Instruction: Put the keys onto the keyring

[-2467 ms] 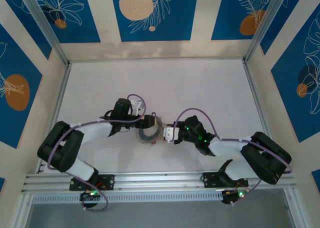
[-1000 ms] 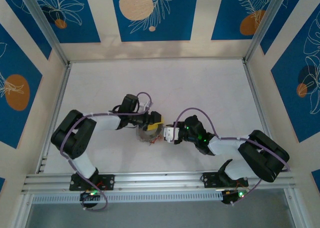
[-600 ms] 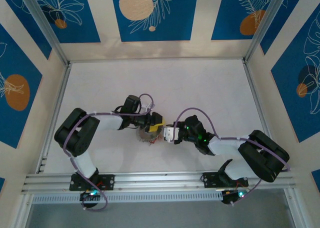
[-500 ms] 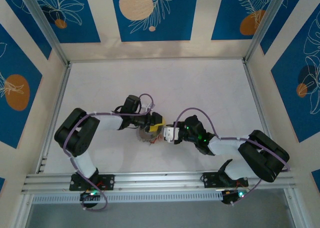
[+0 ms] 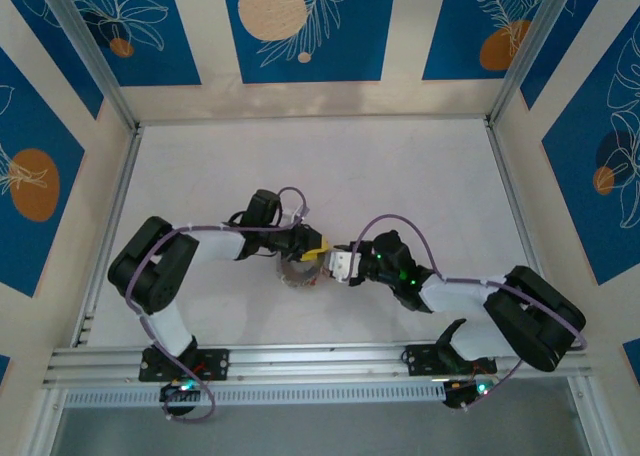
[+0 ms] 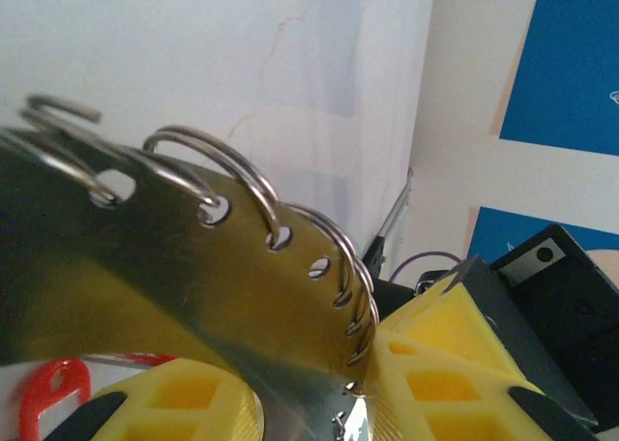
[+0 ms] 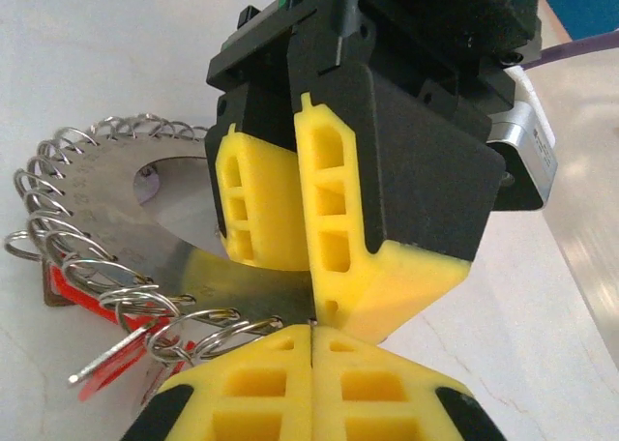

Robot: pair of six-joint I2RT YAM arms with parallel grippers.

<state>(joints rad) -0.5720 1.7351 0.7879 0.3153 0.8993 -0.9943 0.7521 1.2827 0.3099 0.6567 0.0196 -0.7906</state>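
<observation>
The keyring point(image 5: 295, 275) is held up above mid table point(image 5: 400, 176), a red key point(image 7: 92, 301) at its rim. At its one o'clock, the left gripper point(image 5: 313, 247) is closing on its plate, to steady it for threading. At three o'clock, the right gripper point(image 5: 328, 268) is pinched closed; on what, I cannot tell.

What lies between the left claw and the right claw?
In the right wrist view, the thin metal rim of the keyring, with small wire rings along it, lies between the left claw above and the right claw below.
</observation>
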